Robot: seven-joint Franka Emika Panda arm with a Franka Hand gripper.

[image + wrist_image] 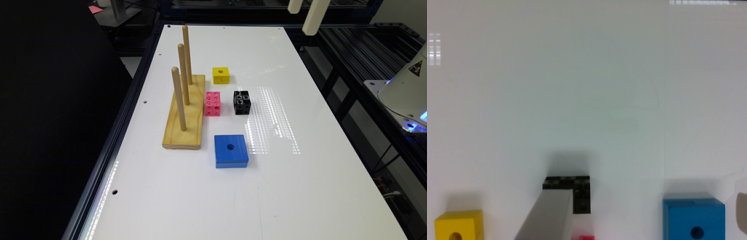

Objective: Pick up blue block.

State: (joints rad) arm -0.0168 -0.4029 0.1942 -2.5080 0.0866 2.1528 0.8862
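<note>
We see the flat, square, matte bright-blue slab with a round centre hole point(231, 150) lying just beside the near end of the pale wooden base with 3 dowels point(185, 115). The jaws stand open. On the glossy white tabletop point(317, 173), a poorly centred grasp could push the slab sliding against that base.

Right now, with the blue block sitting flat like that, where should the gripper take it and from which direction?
Come straight down from above and pinch two opposite side walls of the blue block. It lies flat on the white table with its hole facing up, so the sides are the only paired flat faces. Probably use the faces toward the exterior view's left and right: the wooden peg stand sits off its left corner, yet a gap remains.
</note>
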